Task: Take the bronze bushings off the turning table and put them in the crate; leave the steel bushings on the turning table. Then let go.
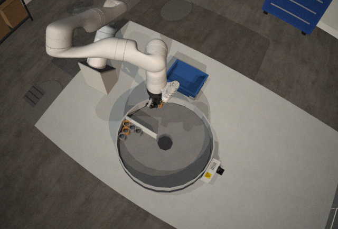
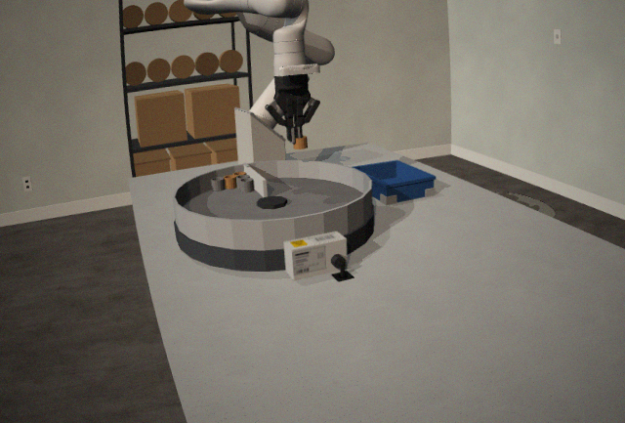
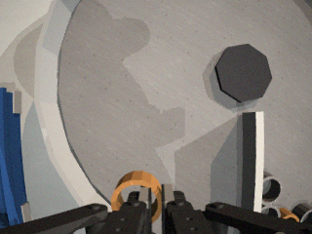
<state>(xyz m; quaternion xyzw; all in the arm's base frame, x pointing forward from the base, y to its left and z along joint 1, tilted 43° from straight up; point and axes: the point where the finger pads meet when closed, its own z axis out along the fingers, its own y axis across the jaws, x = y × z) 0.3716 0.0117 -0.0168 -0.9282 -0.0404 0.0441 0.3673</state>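
One gripped bushing (image 1: 161,104) (image 2: 300,143) (image 3: 137,176), bore wrist-view only

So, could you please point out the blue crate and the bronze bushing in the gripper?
Blue crate (image 1: 187,77) (image 2: 411,190) (image 3: 14,161): top view, inside floor; exterior, outer side; wrist, outer side.
Bronze bushing (image 1: 161,104) (image 2: 301,143) (image 3: 138,176): top and exterior views, outer side; wrist, ring wall.

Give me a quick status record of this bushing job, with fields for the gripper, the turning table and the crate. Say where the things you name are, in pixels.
gripper (image 1: 156,106) (image 2: 295,139) (image 3: 156,198): shut on a bronze bushing (image 1: 161,104) (image 2: 301,144) (image 3: 137,176), raised near the turning table's rim
turning table (image 1: 174,163) (image 2: 242,233) (image 3: 117,73): two more bronze bushings (image 1: 125,134) (image 2: 229,183) (image 3: 289,214), three steel bushings (image 1: 138,134) (image 2: 246,187) (image 3: 266,180)
bushing location: grouped beside the white divider (image 1: 141,127) (image 2: 257,180) (image 3: 259,161)
crate (image 1: 188,76) (image 2: 411,190) (image 3: 12,161): blue, beside the turning table; no bushing visible inside
still to place: three bronze, counting the held one
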